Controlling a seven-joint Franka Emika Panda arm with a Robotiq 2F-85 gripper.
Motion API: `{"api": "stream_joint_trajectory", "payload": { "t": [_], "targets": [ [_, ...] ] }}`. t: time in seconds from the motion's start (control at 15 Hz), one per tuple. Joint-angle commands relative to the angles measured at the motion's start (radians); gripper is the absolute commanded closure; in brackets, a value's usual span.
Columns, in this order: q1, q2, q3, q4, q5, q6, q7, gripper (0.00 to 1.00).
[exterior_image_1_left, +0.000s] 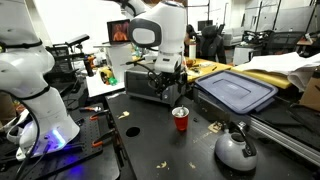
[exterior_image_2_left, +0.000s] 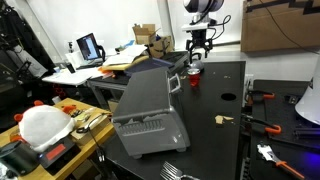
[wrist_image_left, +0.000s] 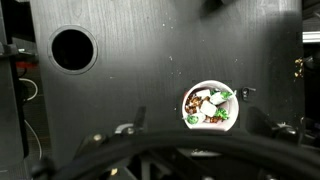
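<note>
The black gripper (exterior_image_2_left: 197, 47) hangs from the white arm at 12 o'clock above a small red plastic cup (exterior_image_2_left: 195, 78), well clear of its rim. Its two fingers look spread apart, with nothing between them.

The cup stands upright on the black table (exterior_image_2_left: 215, 140). In the wrist view it lies at about 4 o'clock from the middle of the picture. Its white inside (wrist_image_left: 210, 104) holds a jumble of white, green and brownish bits. No lettering shows on the cup, and any mark is too small to read.

A round hole in the tabletop (wrist_image_left: 72, 48) sits at 10 o'clock in the wrist view, well apart from the cup.

In an exterior view a grey metal appliance with a sloped lid (exterior_image_2_left: 145, 110) stands at 7 o'clock from the cup. In an exterior view a dark bin with a blue lid (exterior_image_1_left: 235, 92) is at 2 o'clock from the cup, and a rounded grey kettle (exterior_image_1_left: 236, 150) is at 4 o'clock.

An open laptop (exterior_image_2_left: 88, 46) glows on a desk at 9 o'clock. Its screen is too small to read.
</note>
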Motion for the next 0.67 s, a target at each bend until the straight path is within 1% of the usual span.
{"api": "stream_joint_trajectory", "payload": {
  "t": [0.0,0.27,0.6],
  "targets": [
    [-0.024,0.045,-0.019,0.048,0.067,-0.033,0.009,0.0],
    [-0.054,0.085,-0.04,0.069,0.115,-0.037,0.001,0.0],
    [-0.089,0.131,-0.048,0.09,0.195,-0.063,-0.001,0.0]
  ]
}}
